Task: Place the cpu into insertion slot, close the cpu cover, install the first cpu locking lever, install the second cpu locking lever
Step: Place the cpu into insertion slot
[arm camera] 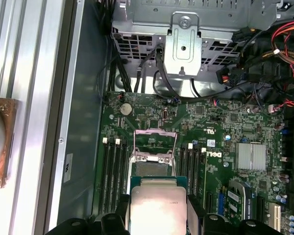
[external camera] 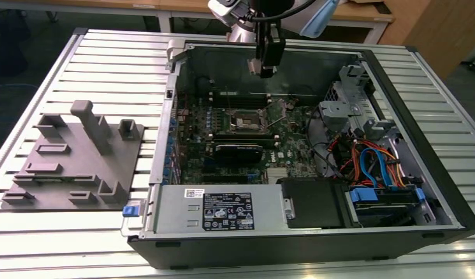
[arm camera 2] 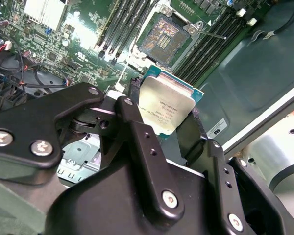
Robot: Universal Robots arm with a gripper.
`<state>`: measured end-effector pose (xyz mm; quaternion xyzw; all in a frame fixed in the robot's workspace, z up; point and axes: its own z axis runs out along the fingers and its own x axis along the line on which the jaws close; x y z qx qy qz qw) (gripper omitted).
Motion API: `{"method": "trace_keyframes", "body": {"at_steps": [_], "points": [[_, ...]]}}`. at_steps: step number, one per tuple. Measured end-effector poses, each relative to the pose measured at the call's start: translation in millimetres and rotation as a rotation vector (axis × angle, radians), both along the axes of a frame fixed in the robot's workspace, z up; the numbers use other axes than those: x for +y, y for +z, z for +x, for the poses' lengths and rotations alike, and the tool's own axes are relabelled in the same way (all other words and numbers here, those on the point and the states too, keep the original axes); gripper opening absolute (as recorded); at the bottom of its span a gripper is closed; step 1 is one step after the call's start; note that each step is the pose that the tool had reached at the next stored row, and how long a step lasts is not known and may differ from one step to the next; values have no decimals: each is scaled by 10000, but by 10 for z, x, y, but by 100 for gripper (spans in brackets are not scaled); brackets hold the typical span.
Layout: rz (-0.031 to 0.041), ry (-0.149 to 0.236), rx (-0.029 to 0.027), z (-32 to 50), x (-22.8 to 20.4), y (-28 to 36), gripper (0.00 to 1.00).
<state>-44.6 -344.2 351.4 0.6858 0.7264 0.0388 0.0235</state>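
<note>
Inside the open computer case (external camera: 315, 72), on the green motherboard (external camera: 195, 145), the insertion slot (arm camera 2: 162, 40) lay uncovered, cpu cover (arm camera: 156, 132) raised. Above, apart from it, the gripper (arm camera 2: 160, 113) clasped the cpu (arm camera 2: 167, 98) by its edges; placing it likely called for squaring chip to socket.

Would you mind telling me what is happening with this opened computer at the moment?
The robot arm's gripper is holding the cpu by its edges, above the green motherboard inside the computer case. The insertion slot is bare and the cpu cover is swung open. The chip hangs apart from the slot and is not yet seated.
</note>
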Motion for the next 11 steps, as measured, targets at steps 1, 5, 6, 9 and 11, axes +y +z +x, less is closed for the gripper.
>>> {"method": "trace_keyframes", "body": {"at_steps": [1,5,6,9,11], "points": [[-1,0,1,0,0,-1,54],[0,0,0,0,0,-13,54],[0,0,0,0,0,-17,54],[-1,0,0,0,0,-30,54],[0,0,0,0,0,-35,54]]}}
